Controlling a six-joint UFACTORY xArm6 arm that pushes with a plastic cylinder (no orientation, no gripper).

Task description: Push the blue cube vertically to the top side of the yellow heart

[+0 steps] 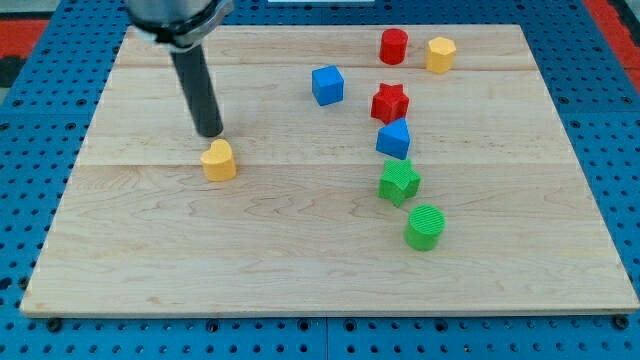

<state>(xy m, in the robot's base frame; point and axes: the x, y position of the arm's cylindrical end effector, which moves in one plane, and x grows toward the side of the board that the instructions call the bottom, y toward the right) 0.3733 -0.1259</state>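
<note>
The blue cube (pixel 327 85) sits on the wooden board (pixel 300 250) near the view's top, right of centre. The yellow heart (pixel 218 160) lies left of centre, lower down and well to the left of the cube. My tip (pixel 211 134) stands just above the heart at its upper left edge, very close to it. The tip is far to the left of the blue cube.
A red cylinder (pixel 393 46) and a yellow hexagonal block (pixel 440 54) stand at the top right. Below them run a red star (pixel 390 102), a second blue block (pixel 394 139), a green star (pixel 399 182) and a green cylinder (pixel 425 227).
</note>
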